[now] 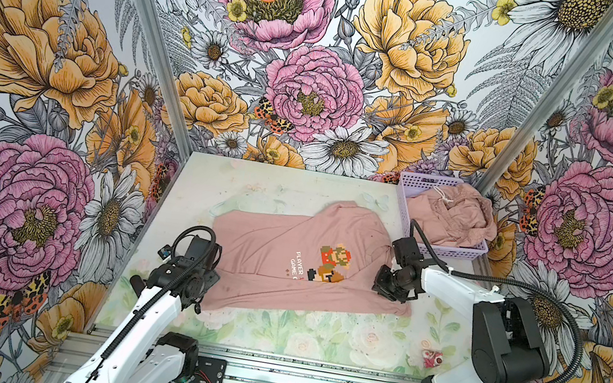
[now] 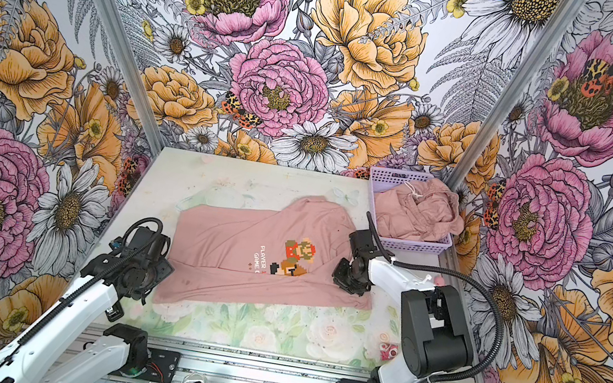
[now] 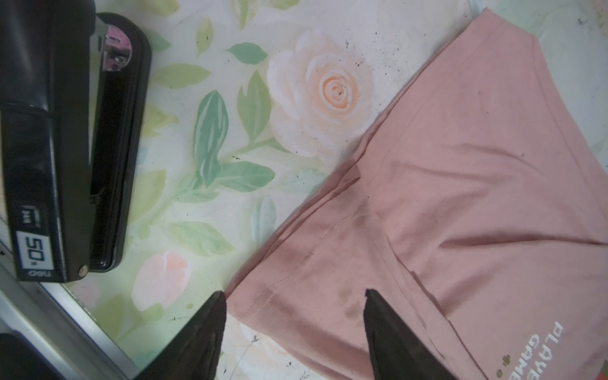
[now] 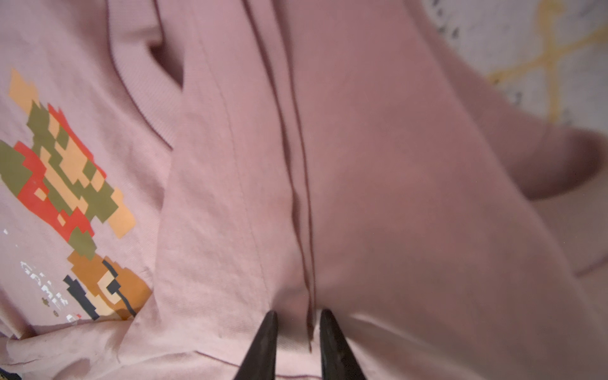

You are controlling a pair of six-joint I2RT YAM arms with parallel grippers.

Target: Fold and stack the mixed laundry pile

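Left wrist: stapler (image 3: pixel 65 148) marked "deli 50"; T-shirt (image 3: pixel 460 197) reads "GAME".

Floral table (image 1: pixel 275 191): T-shirt (image 1: pixel 263 261) spread across centre; basket (image 1: pixel 451 248) at 2 o'clock; red item (image 1: pixel 431 359) at 5 o'clock; stapler (image 3: pixel 65 148) at table edge.

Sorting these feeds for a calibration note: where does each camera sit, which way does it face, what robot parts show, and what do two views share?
Top view: high above the front rail, facing down and toward the back wall; table, T-shirt, lilac basket, left arm, right arm.
Top view: same perch and heading; same T-shirt.
Left wrist: over the T-shirt's edge, facing down; open left gripper, black stapler.
Right wrist: close over the T-shirt; right gripper open over a fold.
Shared: both wrist views catch the white text.
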